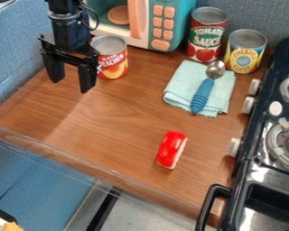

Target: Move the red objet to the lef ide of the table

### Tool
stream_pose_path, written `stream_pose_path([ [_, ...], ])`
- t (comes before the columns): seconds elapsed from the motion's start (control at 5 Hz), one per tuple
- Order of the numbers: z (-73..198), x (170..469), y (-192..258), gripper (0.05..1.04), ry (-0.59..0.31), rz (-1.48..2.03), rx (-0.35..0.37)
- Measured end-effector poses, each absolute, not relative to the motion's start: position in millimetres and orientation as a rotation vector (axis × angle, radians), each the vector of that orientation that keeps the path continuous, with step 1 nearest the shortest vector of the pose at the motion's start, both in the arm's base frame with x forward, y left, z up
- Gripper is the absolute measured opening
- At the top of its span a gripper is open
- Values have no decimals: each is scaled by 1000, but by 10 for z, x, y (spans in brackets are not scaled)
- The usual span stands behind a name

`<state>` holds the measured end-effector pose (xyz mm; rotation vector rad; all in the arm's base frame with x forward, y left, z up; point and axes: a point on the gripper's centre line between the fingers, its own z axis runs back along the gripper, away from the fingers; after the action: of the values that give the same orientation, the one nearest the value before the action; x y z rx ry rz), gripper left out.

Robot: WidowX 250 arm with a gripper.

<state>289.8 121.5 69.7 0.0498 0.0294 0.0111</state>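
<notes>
- Black toy stove [270,173]: right of the cloth, its looped handle [214,197] reaching nearer than the cloth.
- Red object [171,150]: on the wooden table [104,119], nearer than the cloth, a little to its left and apart from it. It is an oblong, rounded and smooth, with glossy bright red on top, pale glints, and a whitish strip along its right flank and near end. It lies at a slant, far end toward the right.
- Light blue cloth [178,88]: folded, the landmark here.
- Spoon [201,95]: on the cloth, blue handle toward the near side, metal bowl toward the far side.
- Black gripper [71,85]: hangs well left of the cloth, released, its two fingers spread apart.
- Peach can [114,63]: left of the cloth and farther back, beside the gripper.
- Yellow-labelled can [246,54]: just beyond the cloth's far right corner.
- Tomato can [206,38]: just beyond the cloth.
- Toy microwave [177,20]: beyond the cloth, to its left.
</notes>
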Motion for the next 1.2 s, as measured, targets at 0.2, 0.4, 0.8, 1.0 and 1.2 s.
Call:
stream_pose_path([
  [0.2, 579, 2864, 1172, 1000, 60, 25, 33],
  [0.4, 594, 2796, 757, 1000, 64, 22, 2],
  [0.8, 693, 2541, -57, 1000, 74, -48, -30],
  [1.0, 693, 2534, -301, 1000, 71, -50, -37],
  [1.2, 519, 2571, -372, 1000, 87, -43, -5],
])
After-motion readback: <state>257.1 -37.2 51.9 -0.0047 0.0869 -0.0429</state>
